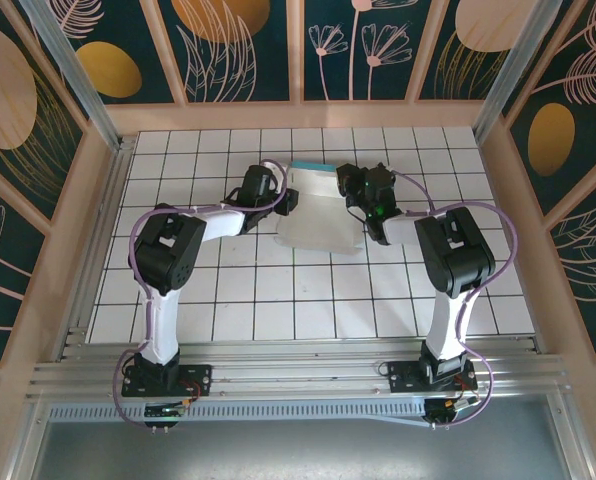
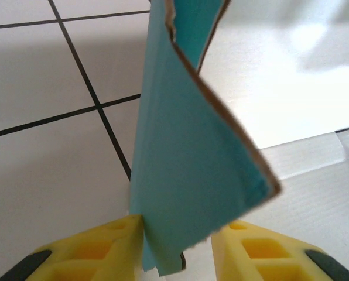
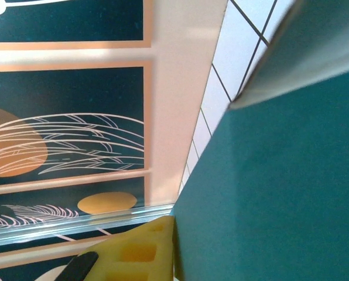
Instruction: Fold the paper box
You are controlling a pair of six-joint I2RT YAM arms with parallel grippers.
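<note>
Paper box [image 1: 313,222] at counter [image 1: 228,300] far-middle, mostly spread, white side up, turquoise flap raised. Left claw [image 2: 180,229] apart, flap standing loose between pads [image 2: 104,246]. Right claw [image 1: 346,195] clamped on box right edge. Judgement: early; main folds pending.

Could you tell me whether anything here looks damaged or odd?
Yes: in the left wrist view, the paper box shows a ragged, brownish edge on its turquoise flap near the top, as if torn.

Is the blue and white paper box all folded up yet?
Not yet: the thin card paper box lies partly spread, white side up, one turquoise flap raised.
</note>
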